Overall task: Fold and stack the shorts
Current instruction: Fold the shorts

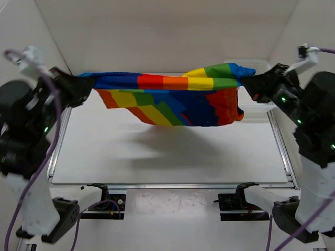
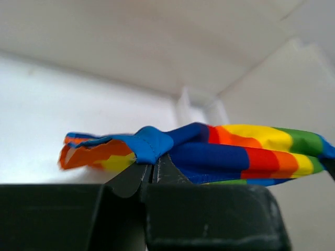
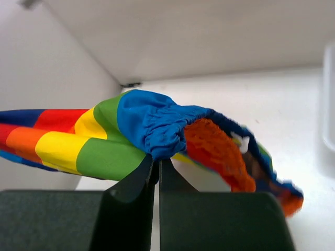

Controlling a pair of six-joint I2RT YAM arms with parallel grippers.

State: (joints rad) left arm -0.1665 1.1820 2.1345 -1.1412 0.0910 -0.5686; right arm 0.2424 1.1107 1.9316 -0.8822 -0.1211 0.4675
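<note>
1. The white surface is the biggest thing here, a pale board with metal rails along its left, right and near edges. A soft shadow lies across its middle.
2. The left arm rises at the near left corner and reaches in over the left edge. The right arm mirrors it from the near right corner, reaching over the right edge.
3. The shorts hang in the air, stretched sideways between the two arms over the far half of the surface and not touching it. The top edge runs fairly taut in bands of blue, red, orange, yellow and green. The rest sags below in a crumpled rainbow fold, and its right side, blue and red, hangs lowest.
4. A white mesh basket sits in the far right corner, partly hidden behind the right arm and the end of the shorts.
5. The left jaws are pinched together on a bunched blue corner of the cloth, with almost no gap between them.
6. The right jaws are closed just as tightly on the gathered blue waistband. Orange mesh lining spills out beside that grip.
7. A small white tag shows on the lining.
</note>
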